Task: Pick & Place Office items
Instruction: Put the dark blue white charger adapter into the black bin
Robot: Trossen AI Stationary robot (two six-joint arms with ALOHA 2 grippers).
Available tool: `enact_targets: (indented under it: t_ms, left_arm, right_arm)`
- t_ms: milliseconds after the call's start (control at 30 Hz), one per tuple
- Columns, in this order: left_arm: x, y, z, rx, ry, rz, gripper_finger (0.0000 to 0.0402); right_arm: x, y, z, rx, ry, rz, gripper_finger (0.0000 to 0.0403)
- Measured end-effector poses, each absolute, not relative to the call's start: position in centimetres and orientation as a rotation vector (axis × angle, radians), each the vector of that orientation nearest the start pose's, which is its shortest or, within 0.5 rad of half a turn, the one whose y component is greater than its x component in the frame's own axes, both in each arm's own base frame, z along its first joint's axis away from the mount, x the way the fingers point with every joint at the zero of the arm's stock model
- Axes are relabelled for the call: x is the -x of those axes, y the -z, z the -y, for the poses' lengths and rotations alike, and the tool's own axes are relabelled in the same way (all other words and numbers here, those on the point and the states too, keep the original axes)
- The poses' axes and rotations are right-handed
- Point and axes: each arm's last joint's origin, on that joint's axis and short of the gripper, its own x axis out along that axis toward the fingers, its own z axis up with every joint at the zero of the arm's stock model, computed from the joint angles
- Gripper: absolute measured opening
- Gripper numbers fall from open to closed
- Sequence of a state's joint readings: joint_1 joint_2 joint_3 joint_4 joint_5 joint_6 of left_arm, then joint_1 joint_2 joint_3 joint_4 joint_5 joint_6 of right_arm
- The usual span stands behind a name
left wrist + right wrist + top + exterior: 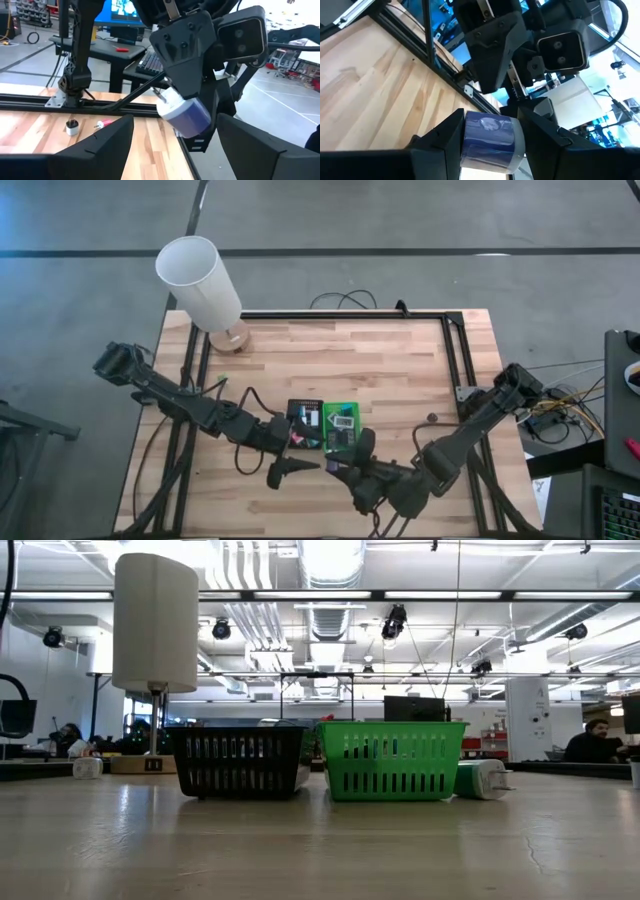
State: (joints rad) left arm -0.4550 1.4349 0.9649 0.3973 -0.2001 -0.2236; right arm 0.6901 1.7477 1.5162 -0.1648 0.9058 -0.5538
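- While the right tool [487, 137] sits low in the centre of the high view, its two fingers are closed part-way onto a purple-and-white cylindrical office item [490, 137], which fills the gap between them in the right wrist view
- Seen from the left wrist view, that same purple cylinder [185, 116] hangs under the right arm's dark wrist block, off the bench [400, 370] surface
- Facing it, the left tool [290, 470] lies just left of the right one in the lower middle of the high view; its fingers [100, 150] stand well apart and nothing is between them
- Two trays stand side by side at the centre of the bench: one black tray [238, 762] on the left and one green tray [390, 760] on the right, touching or nearly so
- One teal-and-white office item [482, 780] lies on its side just right of the green tray in the low view
- Two small pieces lie on the wood in the left wrist view: one white-and-black round piece [72, 127] and one pink piece [104, 123] just beside it
- One tall white cylinder lamp [200, 280] stands at the upper left of the bench
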Motion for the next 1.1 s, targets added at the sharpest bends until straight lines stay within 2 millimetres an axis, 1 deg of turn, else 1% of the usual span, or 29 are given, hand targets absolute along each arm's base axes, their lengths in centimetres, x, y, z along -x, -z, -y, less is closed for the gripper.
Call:
enact_targets:
  t_ms: [233,467,933,1033,1100]
  left_arm:
    - [-29.6,-30.0,13.6,0.211,0.24,-0.101,0.0291]
    - [-29.7,-30.2,13.3,0.212,0.233,-0.093,0.0291]
    - [-29.9,-30.0,13.0,0.212,0.224,-0.096,0.0291]
    - [-30.0,-30.0,13.0,0.211,0.224,-0.097,0.0284]
    - [-30.0,-30.0,13.0,0.211,0.223,-0.096,0.027]
  right_arm:
    - [-33.1,-33.4,-22.6,0.813,0.102,-0.323,0.0157]
    - [-33.7,-33.4,-21.7,0.81,0.11,-0.326,0.0157]
    - [-34.2,-33.7,-21.4,0.814,0.094,-0.299,0.0157]
    - [-34.3,-33.7,-21.3,0.809,0.08,-0.297,0.0157]
    - [-34.4,-33.6,-21.1,0.807,0.08,-0.298,0.0157]
